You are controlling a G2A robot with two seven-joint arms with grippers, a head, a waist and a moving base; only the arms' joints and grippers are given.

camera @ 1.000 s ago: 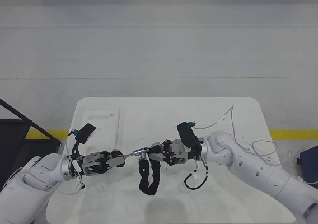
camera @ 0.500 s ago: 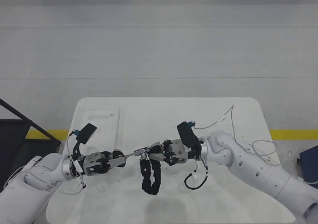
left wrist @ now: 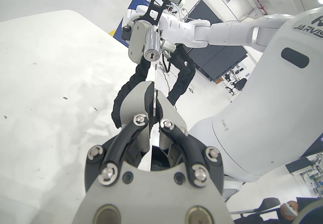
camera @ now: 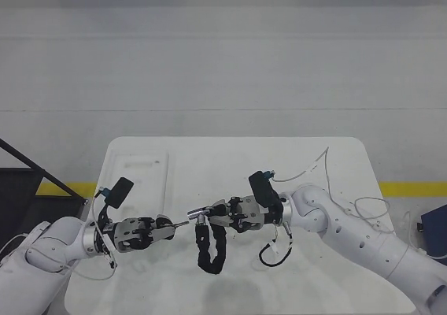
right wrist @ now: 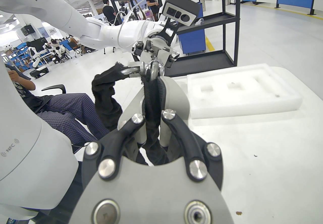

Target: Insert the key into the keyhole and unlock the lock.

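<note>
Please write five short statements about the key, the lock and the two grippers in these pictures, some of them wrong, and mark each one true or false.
1. The left gripper is shut on the key. True.
2. The key is already inside the keyhole. False: its tip stops short of the keyhole, with a gap between.
3. The right gripper holds the lock by its black cable. True.
4. The lock lies flat on the table. False: the right gripper holds it up off the table, and the cable loop hangs below.
5. A white foam tray lies on the table. True.
</note>
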